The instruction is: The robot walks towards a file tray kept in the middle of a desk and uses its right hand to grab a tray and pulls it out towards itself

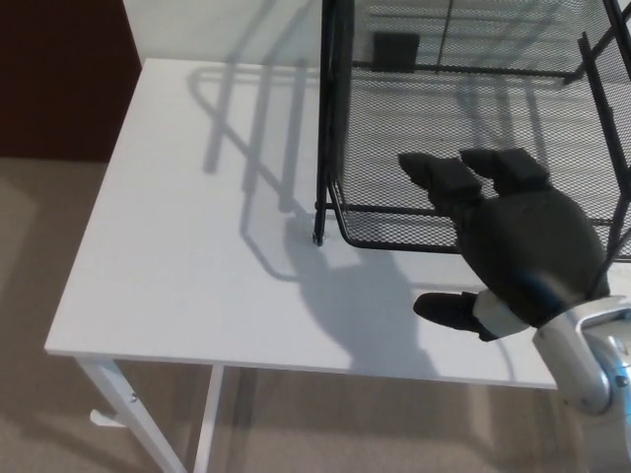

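White table (187,266) fills the left of the head view, bare but for long shadows, with beige carpet (39,246) below its edge. Right of centre stands the black mesh file tray (414,128), its lowest tray (394,222) lying on the tabletop with the front rim facing the robot. At the right, the right hand (503,246) reaches over that rim: 2 fingers (444,177) spread above the mesh, thumb (449,310) below the rim, holding nothing.
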Motion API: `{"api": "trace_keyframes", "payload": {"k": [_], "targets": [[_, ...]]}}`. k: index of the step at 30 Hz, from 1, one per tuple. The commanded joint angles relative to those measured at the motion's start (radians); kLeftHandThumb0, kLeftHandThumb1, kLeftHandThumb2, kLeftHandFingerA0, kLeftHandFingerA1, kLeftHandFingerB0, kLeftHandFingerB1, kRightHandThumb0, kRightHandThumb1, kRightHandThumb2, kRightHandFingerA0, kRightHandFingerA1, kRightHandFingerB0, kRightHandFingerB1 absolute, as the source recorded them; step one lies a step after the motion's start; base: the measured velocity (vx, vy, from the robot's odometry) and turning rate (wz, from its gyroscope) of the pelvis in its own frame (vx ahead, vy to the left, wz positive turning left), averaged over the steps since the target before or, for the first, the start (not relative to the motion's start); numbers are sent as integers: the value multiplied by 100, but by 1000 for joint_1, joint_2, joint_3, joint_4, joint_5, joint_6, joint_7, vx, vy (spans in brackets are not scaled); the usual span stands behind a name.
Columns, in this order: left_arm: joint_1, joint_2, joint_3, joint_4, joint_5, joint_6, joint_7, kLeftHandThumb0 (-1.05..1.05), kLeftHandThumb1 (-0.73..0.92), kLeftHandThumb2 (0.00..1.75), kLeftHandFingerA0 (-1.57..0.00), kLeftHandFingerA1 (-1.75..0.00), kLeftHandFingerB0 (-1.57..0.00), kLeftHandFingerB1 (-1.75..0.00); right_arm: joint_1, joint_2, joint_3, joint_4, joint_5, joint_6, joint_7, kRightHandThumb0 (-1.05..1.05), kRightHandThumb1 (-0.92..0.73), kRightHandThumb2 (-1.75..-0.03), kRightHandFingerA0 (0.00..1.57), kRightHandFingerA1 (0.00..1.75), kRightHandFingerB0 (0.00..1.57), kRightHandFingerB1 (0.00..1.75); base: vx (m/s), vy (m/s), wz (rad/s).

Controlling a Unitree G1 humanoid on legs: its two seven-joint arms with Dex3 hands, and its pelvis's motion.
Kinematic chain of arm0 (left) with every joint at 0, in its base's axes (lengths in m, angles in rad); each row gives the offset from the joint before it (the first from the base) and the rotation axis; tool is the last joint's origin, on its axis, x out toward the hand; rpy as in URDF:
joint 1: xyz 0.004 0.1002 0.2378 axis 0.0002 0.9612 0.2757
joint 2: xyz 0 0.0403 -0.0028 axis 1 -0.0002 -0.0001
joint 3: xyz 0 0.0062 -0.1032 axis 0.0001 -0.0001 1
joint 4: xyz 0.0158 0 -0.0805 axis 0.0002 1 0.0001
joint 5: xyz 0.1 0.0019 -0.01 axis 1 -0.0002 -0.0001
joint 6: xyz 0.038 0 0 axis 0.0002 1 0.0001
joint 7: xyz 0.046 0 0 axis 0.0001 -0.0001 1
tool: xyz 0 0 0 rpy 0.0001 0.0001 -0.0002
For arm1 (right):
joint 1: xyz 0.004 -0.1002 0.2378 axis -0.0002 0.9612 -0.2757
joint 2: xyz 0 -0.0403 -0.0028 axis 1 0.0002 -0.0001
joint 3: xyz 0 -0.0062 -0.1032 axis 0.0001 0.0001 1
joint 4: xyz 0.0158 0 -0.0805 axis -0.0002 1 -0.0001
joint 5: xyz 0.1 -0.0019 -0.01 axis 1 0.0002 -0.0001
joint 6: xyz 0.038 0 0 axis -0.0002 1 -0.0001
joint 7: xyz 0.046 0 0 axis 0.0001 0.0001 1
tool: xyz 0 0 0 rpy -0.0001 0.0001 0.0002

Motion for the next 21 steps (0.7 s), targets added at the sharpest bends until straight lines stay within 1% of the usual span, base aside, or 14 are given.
{"api": "trace_keyframes", "payload": {"k": [1, 2, 3, 4, 5, 9, 11, 12, 14, 17, 18, 19, 20, 21], "targets": [[17, 68, -27, -47, 60, 0, -13, -68, 29, 51, -55, -77, -29, -72, -34, 44, 36, 72, -355, 194, -206, -78, -46, -92, 0, 45, 0, 34, 0, 0, 0], [15, 66, -28, -43, 57, 7, -18, -67, 28, 51, -54, -76, -29, -70, -35, 50, 38, 69, -359, 194, -223, -73, -41, -90, 0, 48, 0, 37, 0, 0, 0], [11, 66, -30, -33, 59, 2, -16, -68, 29, 50, -54, -75, -29, -70, -36, 52, 40, 68, -368, 196, -228, -74, -42, -91, 0, 48, 0, 37, 0, 0, 0], [13, 66, -30, -35, 56, 0, -19, -66, 28, 51, -55, -76, -29, -70, -37, 55, 43, 65, -376, 197, -235, -99, -50, -56, 0, 11, 0, 24, 0, 0, 0], [15, 67, -30, -38, 54, 2, -22, -66, 28, 51, -56, -77, -30, -72, -36, 58, 44, 63, -375, 196, -244, -104, -37, -75, 0, 31, 0, 23, 0, 0, 0], [14, 74, -42, -37, 63, -1, -23, -68, 29, 51, -57, -77, -31, -71, -33, 72, 40, 68, -368, 191, -276, -103, -37, -75, 0, 33, 0, 25, 0, 0, 0], [4, 74, -46, -16, 63, -9, -20, -68, 28, 50, -59, -75, -32, -70, -35, 75, 39, 84, -366, 189, -305, -103, -34, -74, 0, 33, 0, 29, 0, 0, 0], [1, 76, -50, -16, 65, -6, -16, -69, 28, 50, -60, -75, -32, -70, -39, 77, 39, 89, -367, 190, -307, -103, -34, -74, 0, 33, 0, 30, 0, 0, 0], [5, 83, -57, -32, 68, 3, -17, -70, 29, 50, -61, -75, -32, -70, -39, 79, 40, 102, -370, 196, -288, -102, -36, -74, 0, 31, 0, 23, 0, 0, 0], [6, 89, -66, -43, 71, 9, -15, -73, 29, 50, -63, -76, -32, -71, -39, 81, 35, 121, -356, 196, -276, -100, -36, -74, 0, 35, 0, 24, 0, 0, 0], [7, 92, -68, -50, 69, 11, -17, -73, 22, 73, -61, -76, -33, -69, -39, 81, 31, 126, -344, 192, -277, -100, -37, -75, 0, 37, 0, 28, 0, 0, 0], [8, 94, -70, -55, 69, 6, -14, -71, 29, 50, -63, -76, -33, -71, -40, 80, 31, 127, -344, 195, -258, -77, -44, -92, 0, 47, 0, 37, 0, 0, 0], [8, 94, -72, -56, 66, 9, -16, -71, 29, 51, -63, -75, -33, -71, -38, 78, 33, 130, -349, 200, -246, -76, -43, -91, 0, 47, 0, 37, 0, 0, 0], [5, 95, -73, -64, 64, 23, -19, -69, 28, 50, -61, -74, -33, -70, -39, 84, 29, 128, -336, 203, -229, -98, -48, -59, 0, 36, 0, 40, 0, 0, 0]]}}
